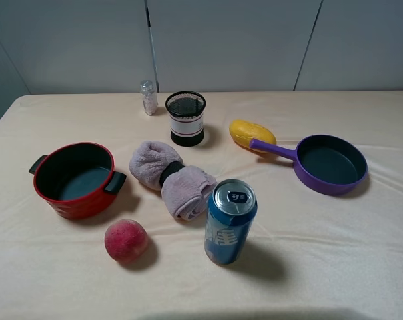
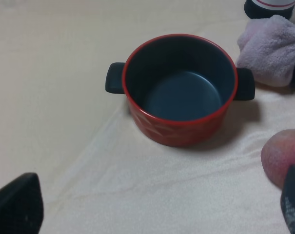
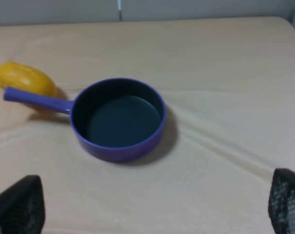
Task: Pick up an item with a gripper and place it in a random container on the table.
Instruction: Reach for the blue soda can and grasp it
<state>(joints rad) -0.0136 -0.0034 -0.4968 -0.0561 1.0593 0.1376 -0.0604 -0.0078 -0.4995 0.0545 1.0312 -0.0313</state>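
**On table (image 1: pixel 334 267): 1 can upright, 2 claws wide, nothing gripped**

L claw (image 2: pixel 154 214): fingers wide apart, nothing betw. them; 1 red pot (image 2: pixel 179 87) in its view. R claw (image 3: pixel 152 209): likewise wide, facing 1 purple pan (image 3: pixel 119 119). Near front edge, approx. centre: 1 blue can (image 1: pixel 230 221), upright, alone. Beside it, twd left: 1 peach (image 1: pixel 126 241). Mid-table: 1 rolled pink towel (image 1: pixel 172 179), pot twd left edge, pan twd right edge, 1 yellow fruit (image 1: pixel 252 133) at pan's handle end. Twd far edge: 1 mesh cup (image 1: pixel 186 118), 1 shaker bottle (image 1: pixel 148 97).
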